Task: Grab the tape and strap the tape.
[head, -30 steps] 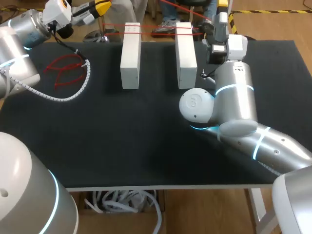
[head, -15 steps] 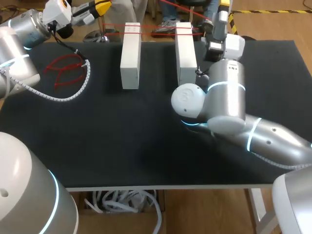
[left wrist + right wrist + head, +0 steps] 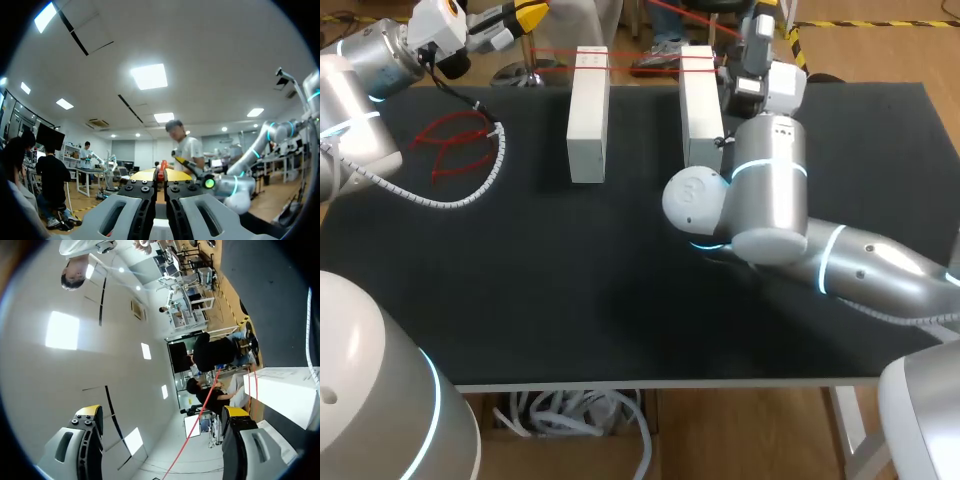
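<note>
The tape (image 3: 552, 50) is a thin red strand stretched at the far edge of the table (image 3: 570, 280). It runs side to side across the far ends of two white blocks, in two nearly parallel lines. Its long axis lies crosswise to the blocks, which both point from near to far. The left block (image 3: 588, 115) and the right block (image 3: 700, 110) stand side by side, well apart, with bare table between them. At its left end the tape leads toward the left gripper (image 3: 528, 12), which sits past the table's far left corner. In the left wrist view that gripper (image 3: 161, 175) has its fingers drawn close together, with a sliver of red pinched at the tips. The right gripper (image 3: 765, 8) is just beyond the far end of the right block. A further strand slants down toward it from the left. In the right wrist view this gripper (image 3: 162, 411) has its fingers spread wide. The tape (image 3: 199, 407) runs as a straight line through the gap, nearer one finger and touching neither. The right block (image 3: 285, 392) lies just beside that finger, with two red lines across it. On the table's left part lie loose red loops (image 3: 450, 140), and a white coiled cable (image 3: 490, 170) curves around them.
</note>
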Tool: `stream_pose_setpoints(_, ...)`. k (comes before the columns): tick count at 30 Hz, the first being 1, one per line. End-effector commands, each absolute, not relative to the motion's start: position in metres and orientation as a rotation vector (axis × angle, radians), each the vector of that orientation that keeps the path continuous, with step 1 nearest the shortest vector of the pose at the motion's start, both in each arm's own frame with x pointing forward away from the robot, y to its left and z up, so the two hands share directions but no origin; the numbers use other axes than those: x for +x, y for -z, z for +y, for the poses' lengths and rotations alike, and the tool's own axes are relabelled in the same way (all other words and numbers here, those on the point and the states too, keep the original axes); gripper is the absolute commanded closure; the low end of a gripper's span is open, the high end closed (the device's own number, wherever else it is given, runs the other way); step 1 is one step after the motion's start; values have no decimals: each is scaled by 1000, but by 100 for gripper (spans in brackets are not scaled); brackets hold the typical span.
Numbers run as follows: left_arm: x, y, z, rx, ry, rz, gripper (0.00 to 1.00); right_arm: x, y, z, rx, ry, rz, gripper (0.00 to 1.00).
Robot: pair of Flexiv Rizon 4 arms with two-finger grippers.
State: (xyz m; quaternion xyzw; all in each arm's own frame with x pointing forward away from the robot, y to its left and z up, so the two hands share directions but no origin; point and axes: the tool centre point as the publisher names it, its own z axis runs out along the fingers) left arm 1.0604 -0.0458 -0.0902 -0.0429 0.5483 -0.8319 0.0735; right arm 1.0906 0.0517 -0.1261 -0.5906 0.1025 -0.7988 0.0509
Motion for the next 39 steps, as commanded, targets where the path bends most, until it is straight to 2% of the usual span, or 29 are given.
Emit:
stream_pose_setpoints(1, 1060, 91, -46, -130, 2497, 1644, 100, 1092, 123, 54, -1785, 2444, 316, 0)
stream_pose_setpoints(34, 1060, 91, -46, -130, 2497, 1644, 100, 1101, 130, 56, -1803, 2454, 241, 0)
stream_pose_setpoints(35, 1060, 91, -46, -130, 2497, 1644, 100, 1101, 130, 56, -1805, 2453, 240, 6)
stream_pose_setpoints(36, 1060, 91, -46, -130, 2497, 1644, 100, 1100, 131, 56, -1807, 2450, 240, 29)
stream_pose_setpoints(37, 1060, 91, -46, -130, 2497, 1644, 100, 1100, 131, 57, -1809, 2447, 239, 40)
stream_pose_setpoints(38, 1060, 91, -46, -130, 2497, 1644, 100, 1100, 131, 57, -1812, 2444, 237, 38)
stream_pose_setpoints(39, 1060, 91, -46, -130, 2497, 1644, 100, 1100, 132, 57, -1813, 2443, 237, 51)
